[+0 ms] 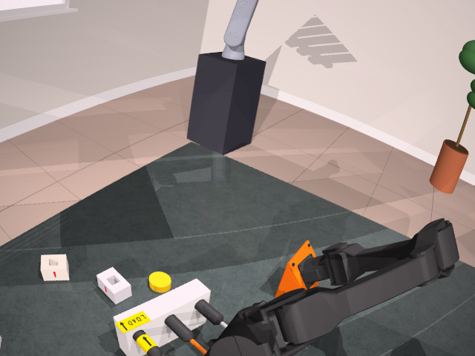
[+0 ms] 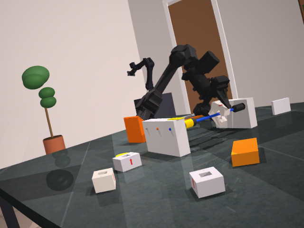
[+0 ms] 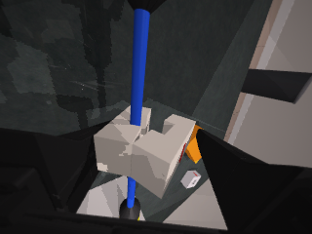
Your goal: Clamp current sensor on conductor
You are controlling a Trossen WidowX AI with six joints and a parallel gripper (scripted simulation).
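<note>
A room with a potted plant (image 1: 447, 167) (image 2: 54, 144) and door (image 2: 196, 32).

The top view looks down obliquely past the arm; the exterior view looks low across the table from nearby. Both share the LOAD block (image 1: 165, 306) (image 2: 166, 137). The wrist view looks closely along the blue conductor (image 2: 207, 117) (image 3: 139, 63).

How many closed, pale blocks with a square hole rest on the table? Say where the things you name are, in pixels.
3. In the exterior view: a cream block (image 1: 53, 272) (image 2: 105, 184) at left, a white block (image 1: 119, 291) (image 2: 127, 164) just behind it, another white block (image 1: 0, 342) (image 2: 211, 185) (image 3: 190, 179) at right. The arm may hide more.
</note>
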